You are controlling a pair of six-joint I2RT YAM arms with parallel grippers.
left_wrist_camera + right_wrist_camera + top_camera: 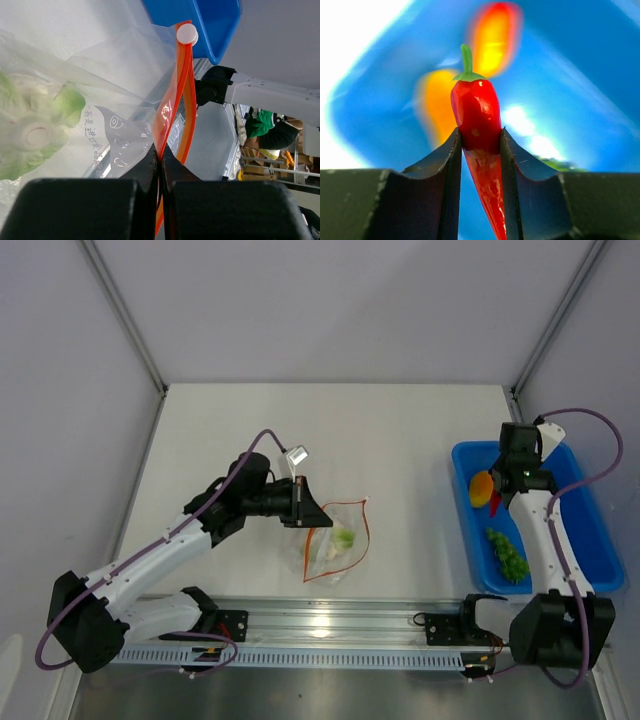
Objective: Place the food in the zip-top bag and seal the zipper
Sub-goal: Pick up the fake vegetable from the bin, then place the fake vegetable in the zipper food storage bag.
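My right jaws grip a slick, tapered red toy chili pepper (476, 117), liable to squirt free; left jaws pinch the orange-red zipper strip (172, 107) of the clear plastic bag (115, 70).

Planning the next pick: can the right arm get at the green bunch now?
Probably not yet: the right hand grips the red chili pepper, though the green bunch lies uncovered in the blue bin.

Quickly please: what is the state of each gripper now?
Left gripper: shut on the zipper.
Right gripper: shut on the red chili pepper.
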